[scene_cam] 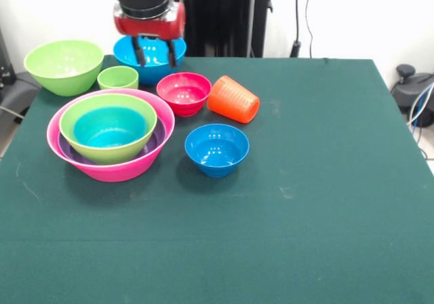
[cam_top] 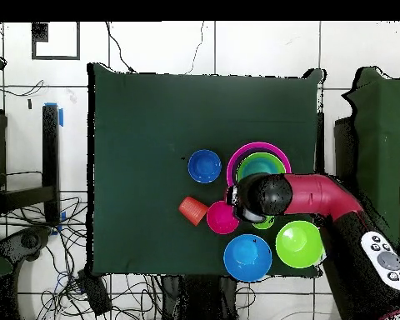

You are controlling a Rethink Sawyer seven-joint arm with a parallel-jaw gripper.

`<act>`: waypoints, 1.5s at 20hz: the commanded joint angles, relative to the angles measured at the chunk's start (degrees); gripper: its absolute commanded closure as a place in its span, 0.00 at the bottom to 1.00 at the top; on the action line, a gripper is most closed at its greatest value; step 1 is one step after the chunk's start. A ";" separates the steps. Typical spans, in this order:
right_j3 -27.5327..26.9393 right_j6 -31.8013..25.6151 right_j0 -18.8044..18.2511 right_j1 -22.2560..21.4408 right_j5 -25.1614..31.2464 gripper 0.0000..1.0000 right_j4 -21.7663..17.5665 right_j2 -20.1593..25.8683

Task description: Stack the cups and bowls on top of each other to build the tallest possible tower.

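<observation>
The gripper (scene_cam: 154, 51), fingers spread and holding nothing, hangs in front of the large blue bowl (scene_cam: 150, 58) at the surface's far edge, with the small lime-green cup (scene_cam: 118, 78) just beside that bowl.

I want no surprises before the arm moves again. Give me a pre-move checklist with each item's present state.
1. Gripper empty: ok, open, nothing between its fingers, hanging in front of the large blue bowl.
2. Base stack nested: ok, teal bowl in a green bowl in the pink bowl; a purple rim shows between.
3. Orange cup upright: not ok, on its side beside the red bowl.
4. Small blue bowl free to grasp: ok, standing alone.
5. Small green cup clear of the arm: cannot tell, largely hidden in the overhead view.
</observation>
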 commanded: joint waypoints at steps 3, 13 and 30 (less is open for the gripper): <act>-4.19 -19.91 -1.23 3.62 3.07 0.00 -6.51 4.39; -3.98 -19.62 -2.17 3.30 2.81 0.00 -7.90 5.11; 1.05 -14.53 -1.66 4.77 -0.69 0.00 -9.39 3.56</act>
